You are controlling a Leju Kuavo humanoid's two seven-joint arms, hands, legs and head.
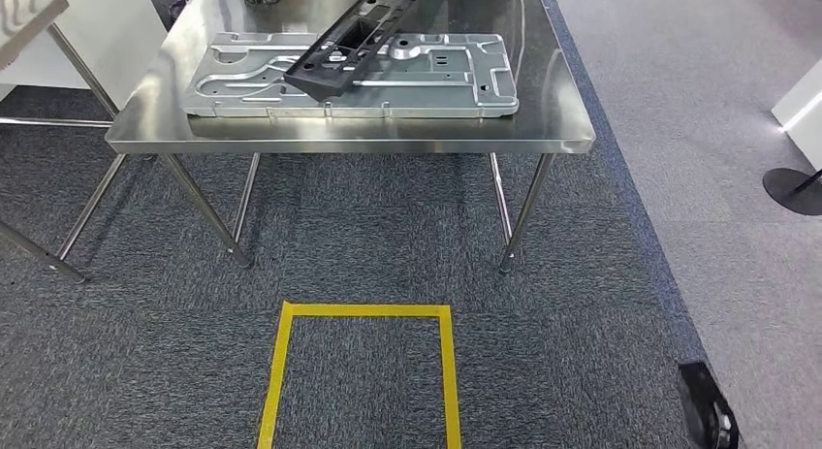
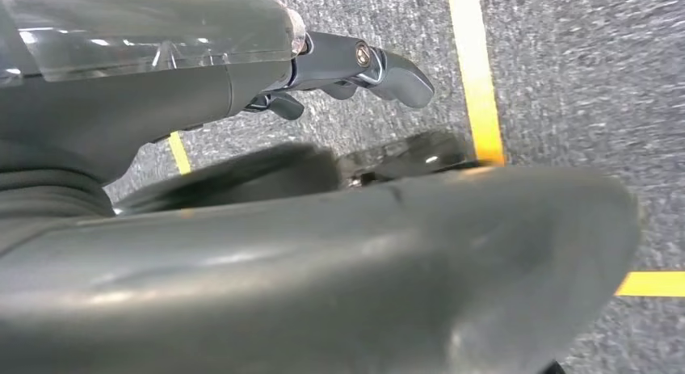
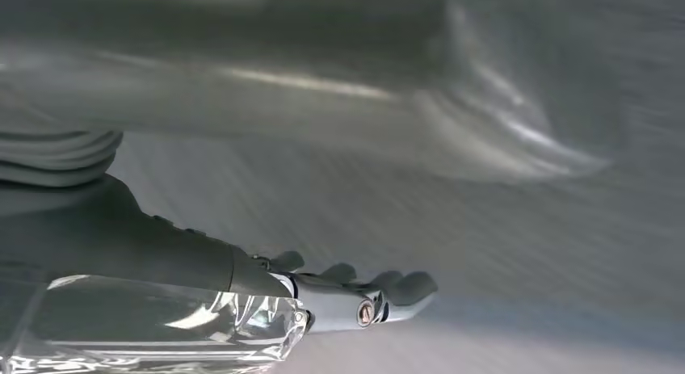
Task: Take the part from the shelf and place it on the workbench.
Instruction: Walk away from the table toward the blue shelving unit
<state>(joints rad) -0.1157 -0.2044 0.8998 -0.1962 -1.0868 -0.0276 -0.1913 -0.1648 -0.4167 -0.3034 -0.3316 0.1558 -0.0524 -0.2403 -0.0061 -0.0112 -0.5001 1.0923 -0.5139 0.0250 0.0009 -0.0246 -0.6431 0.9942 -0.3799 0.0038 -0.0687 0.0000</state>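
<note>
A steel workbench (image 1: 548, 129) stands ahead of me. On it lies a large silver cast plate (image 1: 242, 85), and a black rectangular frame part (image 1: 354, 44) rests slanted across the plate's middle. My left hand (image 2: 355, 67) hangs over the carpet, its fingers stretched out and holding nothing. My right hand (image 3: 355, 297) also hangs with its fingers extended and nothing in them; the picture around it is blurred. Both hands are far from the bench.
A yellow taped rectangle (image 1: 368, 310) marks the dark carpet in front of the bench. A steel table (image 1: 29, 13) stands at the far left. A black round stand base (image 1: 793, 189) sits on the lighter floor at the right.
</note>
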